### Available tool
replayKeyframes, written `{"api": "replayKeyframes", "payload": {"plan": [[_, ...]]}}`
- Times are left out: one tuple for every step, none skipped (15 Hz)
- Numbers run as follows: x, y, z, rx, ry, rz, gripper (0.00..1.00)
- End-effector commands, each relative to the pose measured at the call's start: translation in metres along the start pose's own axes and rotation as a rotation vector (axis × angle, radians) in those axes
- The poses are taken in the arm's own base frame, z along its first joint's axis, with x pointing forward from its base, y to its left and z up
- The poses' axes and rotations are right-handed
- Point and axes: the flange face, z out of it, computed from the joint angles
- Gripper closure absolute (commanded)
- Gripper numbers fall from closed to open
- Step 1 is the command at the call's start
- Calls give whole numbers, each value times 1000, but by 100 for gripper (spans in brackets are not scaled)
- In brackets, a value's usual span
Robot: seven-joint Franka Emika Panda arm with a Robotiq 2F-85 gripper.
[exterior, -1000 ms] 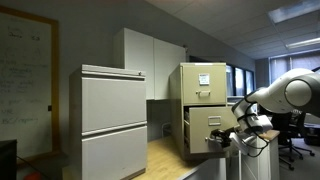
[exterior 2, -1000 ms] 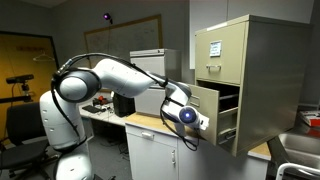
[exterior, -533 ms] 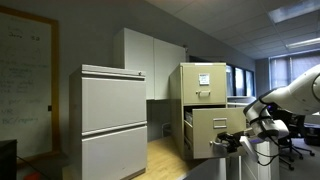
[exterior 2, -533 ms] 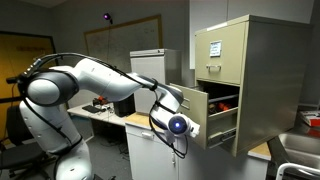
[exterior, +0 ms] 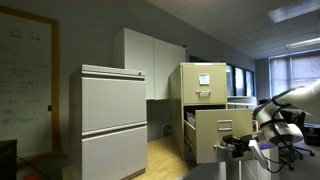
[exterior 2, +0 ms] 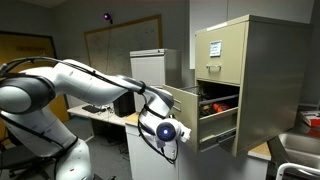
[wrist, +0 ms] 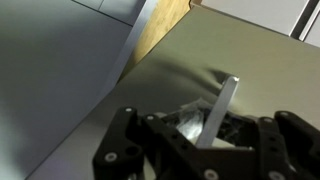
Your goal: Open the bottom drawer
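Note:
The tan filing cabinet (exterior: 203,88) (exterior 2: 265,70) stands on a counter in both exterior views. Its bottom drawer (exterior: 222,135) (exterior 2: 218,122) is pulled well out, and dark items show inside. My gripper (exterior: 238,147) (exterior 2: 168,131) is at the drawer front, low in front of it. In the wrist view the tan drawer front (wrist: 250,60) fills much of the frame, and the gripper (wrist: 205,135) is closed around the small metal pull (wrist: 222,105). The labelled drawer above (exterior 2: 213,52) is closed.
A wide light-grey cabinet (exterior: 113,120) stands beside the tan one. A wooden counter top (exterior 2: 148,122) runs under the drawer, above white cupboards. My arm (exterior 2: 90,80) reaches across from a desk area. An office chair (exterior: 293,140) stands behind the arm.
The bottom drawer has slid further out of the cabinet, with my gripper moving away from the cabinet while holding its pull. The arm has stretched back with it.

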Motion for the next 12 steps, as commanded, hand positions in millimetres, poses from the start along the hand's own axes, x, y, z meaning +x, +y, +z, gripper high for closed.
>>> {"api": "replayKeyframes", "payload": {"plan": [[-70,24,15,-3,-152,-2,100],[-74,24,13,-2,-152,-2,100],[-78,25,11,0,-152,-2,100],[-82,25,10,2,-151,-3,100],[-85,25,8,5,-150,-3,100],[-89,25,7,7,-149,-3,100],[-92,25,5,9,-148,-3,100],[-94,26,4,12,-147,-3,74],[-97,26,3,12,-146,-2,73],[-100,27,2,12,-145,-2,68],[-103,29,1,9,-144,3,60],[-106,31,1,6,-144,8,53]]}}
